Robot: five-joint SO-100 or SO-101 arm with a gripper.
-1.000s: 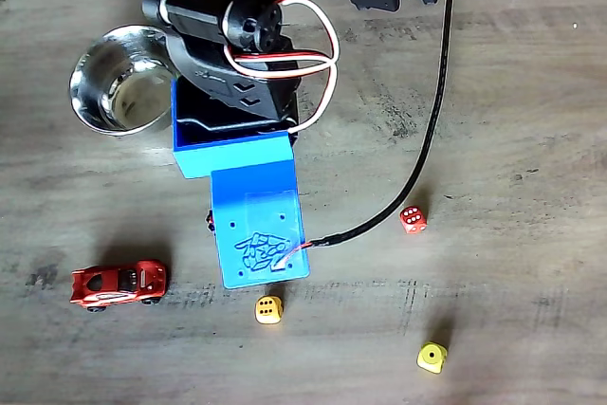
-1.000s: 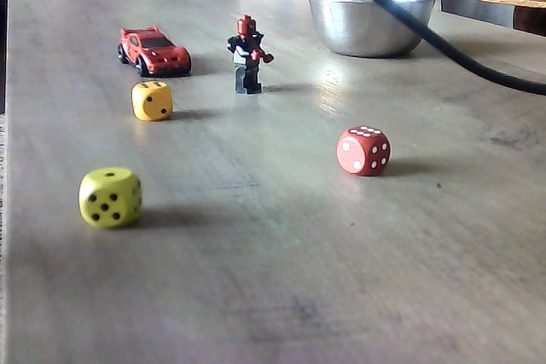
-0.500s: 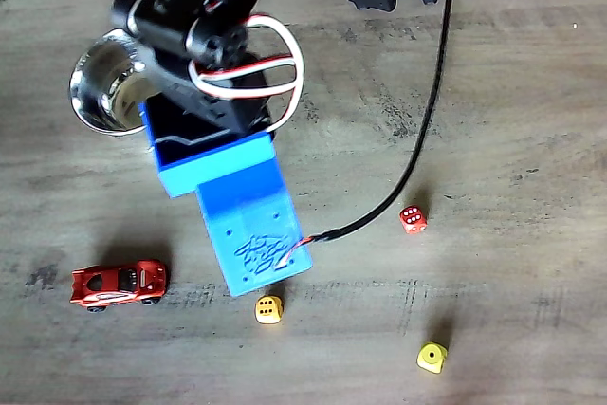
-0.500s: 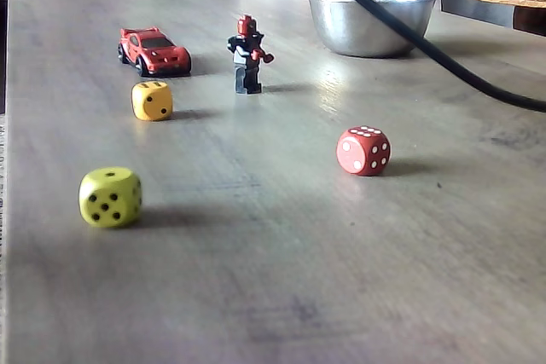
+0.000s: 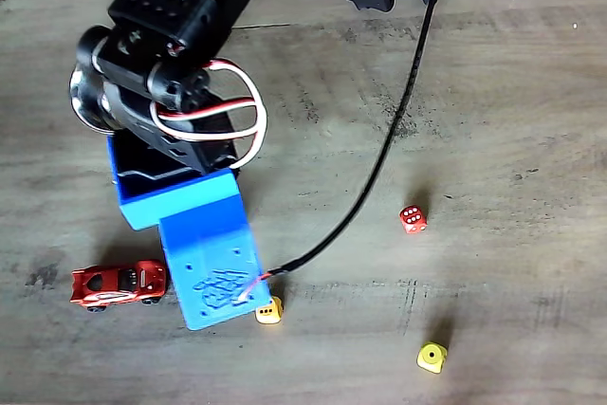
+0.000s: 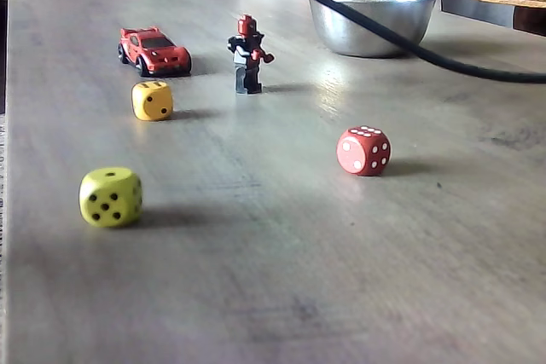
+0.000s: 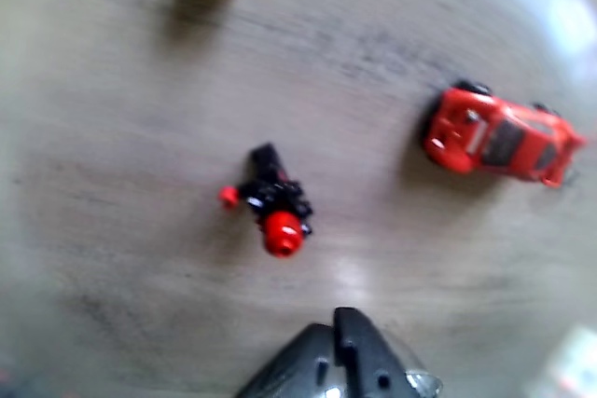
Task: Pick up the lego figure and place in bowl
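In the low fixed view we start at the near edge of the worktop (image 6: 281, 296), where a yellow-green die (image 6: 110, 197) sits at lower left and a red die (image 6: 363, 151) at centre right. Further back come an orange-yellow die (image 6: 152, 101), then the lego figure (image 6: 247, 54) standing upright in the upper middle of the frame, with the red toy car (image 6: 154, 49) just to its left. Farthest, at upper right, stands the bowl (image 6: 368, 19), well apart from the figure.

We judge the arm is positioning above the figure for a downward pick. In the wrist view the figure (image 7: 271, 202) lies near frame centre, seen from above, and the dark tip of the hand (image 7: 340, 361) enters at the bottom edge, apart from it. We cannot tell how wide the hand is; nothing is held. The black cable (image 6: 401, 40) crosses in front of the bowl.
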